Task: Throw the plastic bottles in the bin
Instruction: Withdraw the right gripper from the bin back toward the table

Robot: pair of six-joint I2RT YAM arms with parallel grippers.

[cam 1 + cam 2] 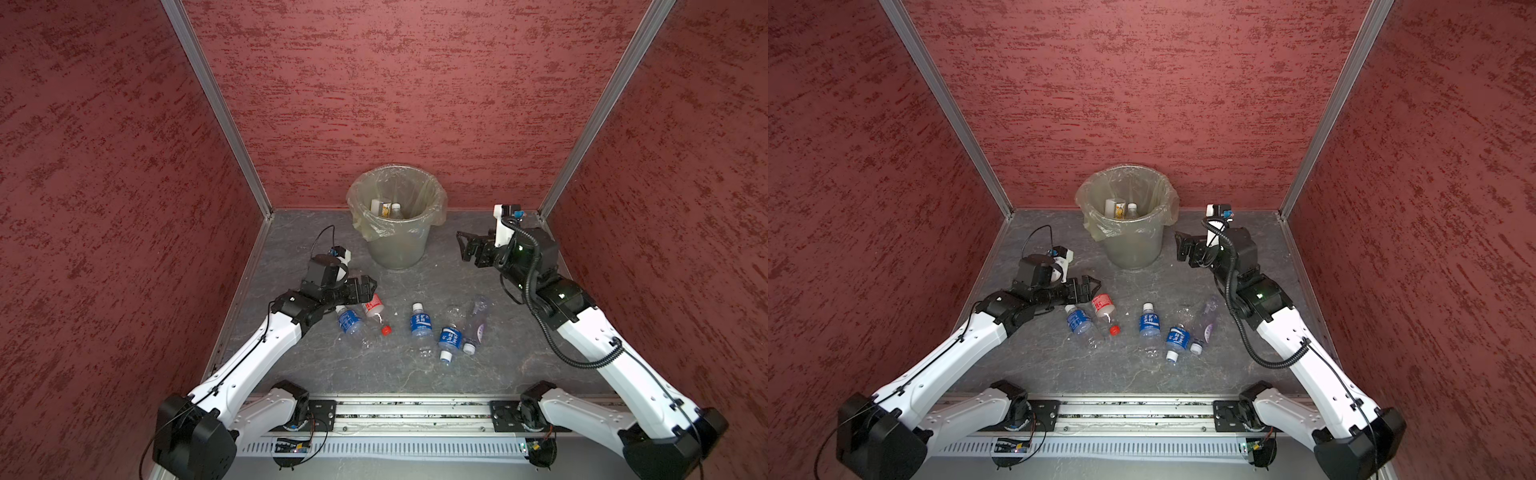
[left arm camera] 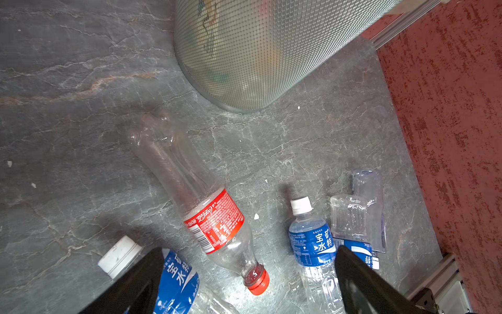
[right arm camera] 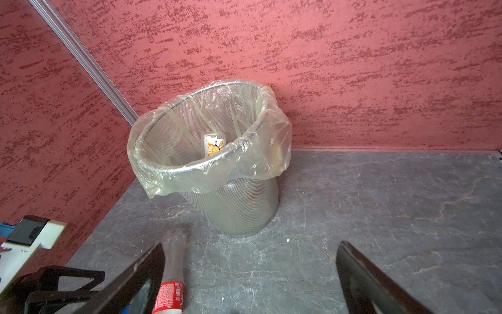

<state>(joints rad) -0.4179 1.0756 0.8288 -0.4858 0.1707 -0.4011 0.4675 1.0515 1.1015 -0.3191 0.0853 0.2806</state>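
Several plastic bottles lie on the grey floor in front of the bin (image 1: 395, 249). The red-label bottle (image 1: 372, 308) with a red cap lies beside a blue-label bottle (image 1: 349, 322). My left gripper (image 1: 369, 287) hovers open just above these two. In the left wrist view the left gripper (image 2: 250, 250) has the red-label bottle (image 2: 212, 220) between its fingers, not touching. Two more blue-label bottles (image 1: 420, 324) (image 1: 449, 338) and a clear bottle (image 1: 478, 322) lie to the right. My right gripper (image 1: 463, 245) hangs open and empty right of the bin (image 3: 217, 168).
A white bottle with orange print (image 3: 213, 144) and a white-capped clear bottle (image 1: 397, 210) are inside the bin. Red textured walls close the floor on three sides. The arm bases stand on a metal rail (image 1: 411, 415) at the front.
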